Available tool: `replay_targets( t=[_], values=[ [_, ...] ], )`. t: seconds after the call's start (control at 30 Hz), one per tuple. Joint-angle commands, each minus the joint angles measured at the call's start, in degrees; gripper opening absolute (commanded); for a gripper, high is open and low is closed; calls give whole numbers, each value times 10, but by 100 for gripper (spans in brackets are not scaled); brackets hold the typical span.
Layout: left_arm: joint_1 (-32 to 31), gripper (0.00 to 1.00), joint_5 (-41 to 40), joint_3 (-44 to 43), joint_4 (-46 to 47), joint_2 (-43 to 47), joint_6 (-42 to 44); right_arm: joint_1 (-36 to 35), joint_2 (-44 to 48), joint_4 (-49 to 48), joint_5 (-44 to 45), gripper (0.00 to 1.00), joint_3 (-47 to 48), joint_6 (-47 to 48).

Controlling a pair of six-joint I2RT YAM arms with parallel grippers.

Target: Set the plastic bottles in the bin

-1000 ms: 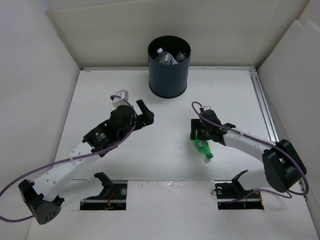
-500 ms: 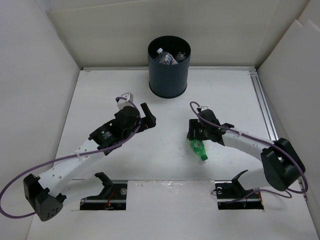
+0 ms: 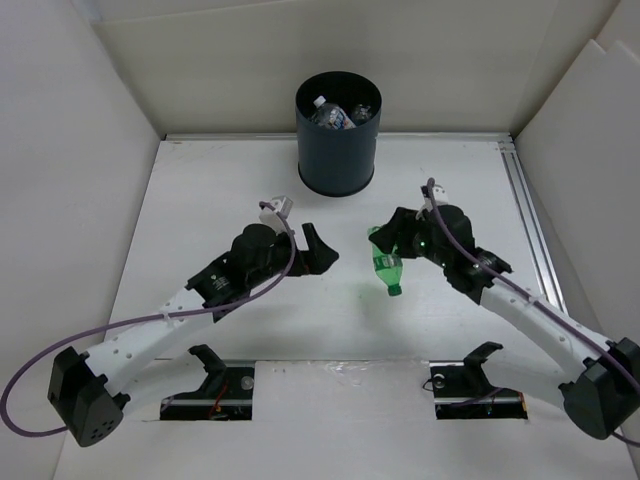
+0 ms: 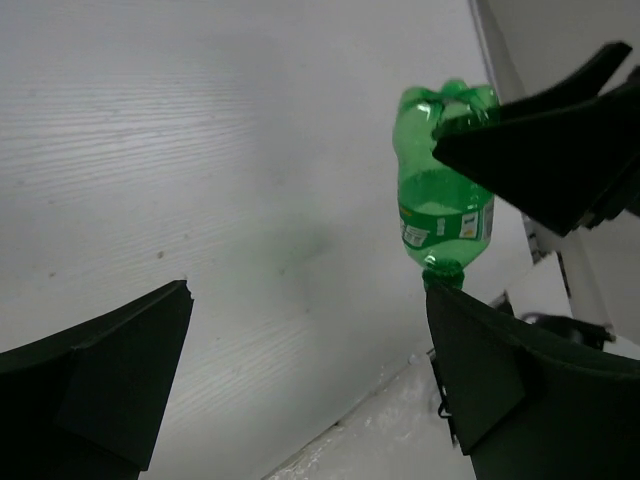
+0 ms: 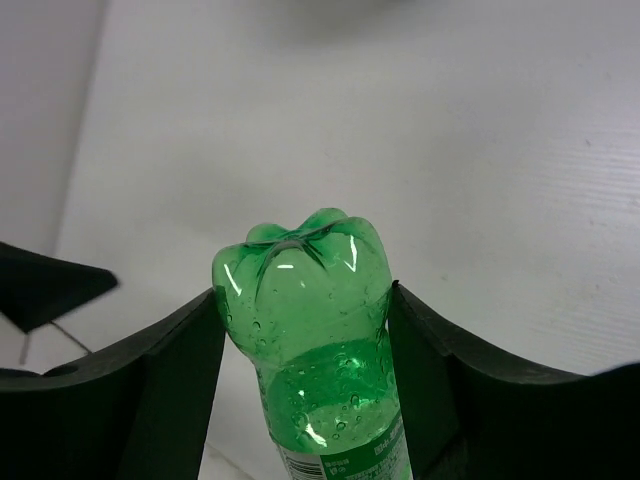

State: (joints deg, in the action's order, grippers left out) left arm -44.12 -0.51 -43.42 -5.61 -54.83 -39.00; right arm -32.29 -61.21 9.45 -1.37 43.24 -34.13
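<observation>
Grip on the green bottle (image 3: 387, 266), bin well apart

Your right gripper (image 5: 305, 335) is pinching the green bottle near its base, one black finger pressed against each side. The right wrist view shows the lobed bottom of the bottle pointing at the camera, snug between the two pads. From above, the bottle hangs tilted from that grip, its base at the fingers and its cap pointing down and towards the near edge of the table (image 3: 220, 190). It sits roughly midway across the table, between your two arms. In the left wrist view a faint green tint lies on the white surface beside the bottle, and the bottle seems to hang above the table rather than lie on it.

Your left gripper (image 4: 308, 300) is spread wide and holds nothing. Its fingers frame bare table, and it points at the green bottle from the left, near it but not touching it.

The bin (image 3: 335, 165) stands upright at the far edge of the table, against the back wall and well apart from both grippers. You can see clear bottles (image 3: 325, 112) lying inside it, one with a white cap; how many are in there you cannot tell from above.
</observation>
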Motion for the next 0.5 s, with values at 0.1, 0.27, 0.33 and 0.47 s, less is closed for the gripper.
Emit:
replay_targets(
  t=[0.1, 0.27, 0.33, 0.47],
  values=[
    [2, 100, 212, 38, 236, 15, 72, 10, 53, -128, -103, 0, 42, -71],
    [-20, 100, 242, 33, 286, -1, 101, -13, 53, -195, -157, 0, 54, -97],
    [-26, 100, 276, 33, 307, -8, 101, -28, 53, -225, -157, 0, 54, -113],
    [-26, 100, 292, 25, 323, -33, 95, -50, 53, -288, -157, 0, 34, -131]
  ],
)
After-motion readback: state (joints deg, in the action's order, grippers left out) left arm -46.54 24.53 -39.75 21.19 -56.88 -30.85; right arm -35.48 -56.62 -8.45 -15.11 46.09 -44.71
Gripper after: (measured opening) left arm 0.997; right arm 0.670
